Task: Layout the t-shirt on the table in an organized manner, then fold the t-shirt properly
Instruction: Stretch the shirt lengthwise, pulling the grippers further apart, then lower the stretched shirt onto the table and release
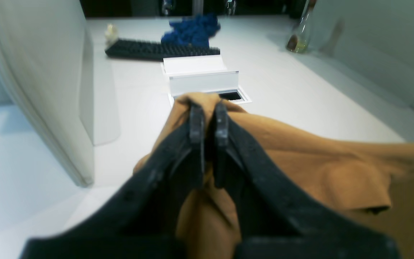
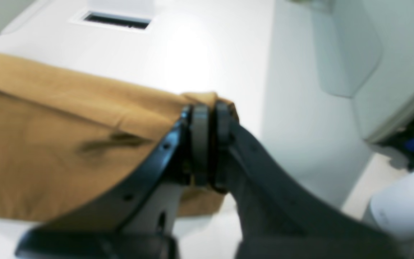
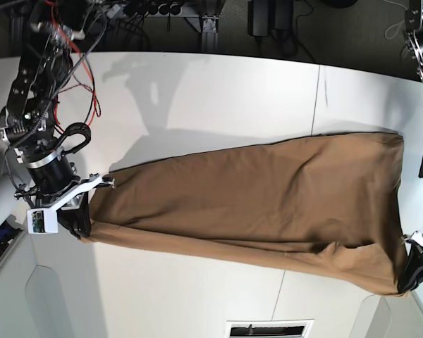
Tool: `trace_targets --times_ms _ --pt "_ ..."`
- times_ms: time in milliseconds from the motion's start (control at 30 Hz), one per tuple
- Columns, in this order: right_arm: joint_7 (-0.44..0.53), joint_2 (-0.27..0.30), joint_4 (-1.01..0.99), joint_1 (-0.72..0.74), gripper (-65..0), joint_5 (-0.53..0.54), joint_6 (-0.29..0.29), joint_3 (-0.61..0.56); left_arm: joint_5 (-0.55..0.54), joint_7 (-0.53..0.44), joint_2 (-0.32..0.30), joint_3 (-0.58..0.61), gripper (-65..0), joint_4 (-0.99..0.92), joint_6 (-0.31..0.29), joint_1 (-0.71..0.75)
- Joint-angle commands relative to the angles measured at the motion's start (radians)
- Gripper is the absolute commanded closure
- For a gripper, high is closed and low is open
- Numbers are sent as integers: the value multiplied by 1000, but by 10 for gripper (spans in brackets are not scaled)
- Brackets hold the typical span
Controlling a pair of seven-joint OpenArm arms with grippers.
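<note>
Table (image 3: 218, 105): large white top, dark seam running across it, cable cutout near one edge.

Shirt (image 3: 268, 211): tan, stretched as one long band across the table between the two arms, wide at the left-arm end, narrowing toward the right-arm end. Most of it appears to rest on or just over the tabletop; the wrist views suggest the gripped edges are lifted well up. Some creases are seen along the lower edge.

Left gripper (image 1: 207, 108): clenched on a bunched shirt edge, fabric pinched between the pads.

Right gripper (image 2: 208, 115): likewise clamped on a fold of shirt at the opposite end.

Step judged: layout stage, shirt being held taut to spread it; folding not yet begun.

Next move judged to call for a release of both ends while still well above the table.
</note>
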Motion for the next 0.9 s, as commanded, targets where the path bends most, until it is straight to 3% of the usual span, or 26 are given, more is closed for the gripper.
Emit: trace_targets --times_ms 0,167,267,300,400,433,567,733,867 --pt "44 7 -21 51 0 -6 -9 4 3 -69 -19 22 0 -33 0 -58" --pt "102 8 -253 194 -3 -78 -9 4 182 -232 -8 192 0 -301 0 -199" --pt "100 7 -364 266 -374 -84 -17 4 217 -271 14 273 0 -435 26 -264" --pt "92 7 -380 281 -459 -84 -18 4 217 -273 18 296 -51 -465 26 -282" --pt "34 7 -368 303 -458 -62 -24 4 213 -265 18 336 -320 -487 21 -303" --pt "5 8 -353 303 -457 -48 -24 4 213 -251 16 336 -368 -482 21 -304" --pt "-124 8 -266 290 -456 -23 -24 6 114 -80 -16 311 -376 -421 0 -296" --pt "-156 7 -135 158 -449 8 -25 6 -117 209 -67 200 -376 -263 0 -183" --pt "-147 5 -115 30 -449 24 -45 6 -200 286 -92 97 -375 -154 0 -16"
